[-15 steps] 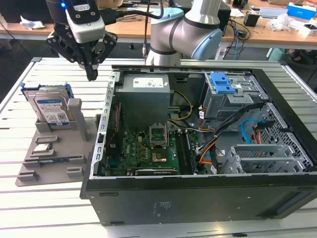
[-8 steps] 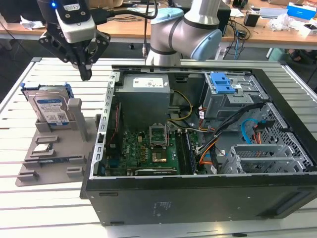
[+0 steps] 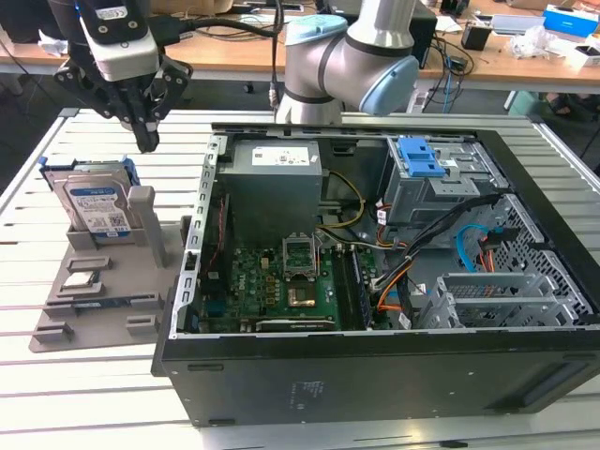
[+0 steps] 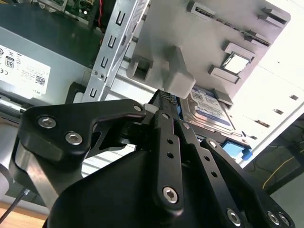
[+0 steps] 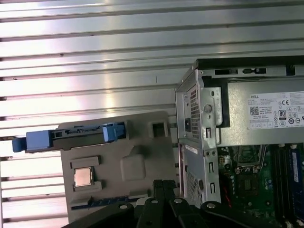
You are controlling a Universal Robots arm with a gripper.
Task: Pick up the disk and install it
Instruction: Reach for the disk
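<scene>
Disk (image 3: 94,200) leans in a grey holder (image 3: 94,309) at the exterior view's left, beside the open computer case (image 3: 375,375). The gripper (image 3: 146,141) hangs above the holder, fingers closed and empty. In the second wrist view, the closed gripper (image 4: 164,97) is near the disk (image 4: 211,109). In the first wrist view, the disk (image 5: 71,137) is seen edge-on.

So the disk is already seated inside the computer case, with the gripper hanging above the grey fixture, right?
No. The disk is not inside the computer case; it stands propped on the grey fixture beside it, on the exterior view's left. The gripper does hang above the grey fixture, as the exterior view shows.
</scene>
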